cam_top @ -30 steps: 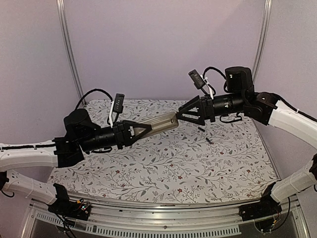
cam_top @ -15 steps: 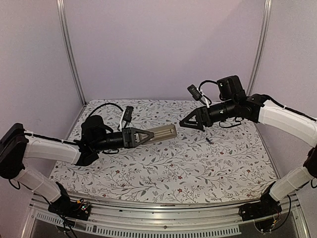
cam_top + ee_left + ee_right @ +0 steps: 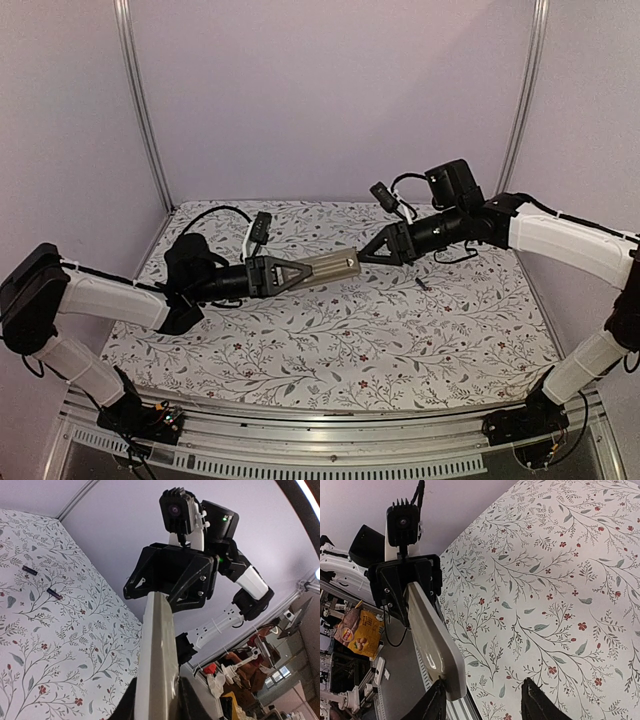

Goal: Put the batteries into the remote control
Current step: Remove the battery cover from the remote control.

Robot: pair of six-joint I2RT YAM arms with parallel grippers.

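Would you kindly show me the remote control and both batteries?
remote control (image 3: 335,265), top external view, middle of tan face
first battery (image 3: 29,570), left wrist view, its middle
second battery (image 3: 55,594), left wrist view, its middle

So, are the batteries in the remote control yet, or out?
Out. Both batteries lie loose on the table, apart from the remote control, which the left hand holds up in the air.

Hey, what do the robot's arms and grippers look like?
The left arm and right arm have white shells with black joints. The left gripper and right gripper are black, triangular, two-fingered. Each wrist carries a small black camera and loose black cables.
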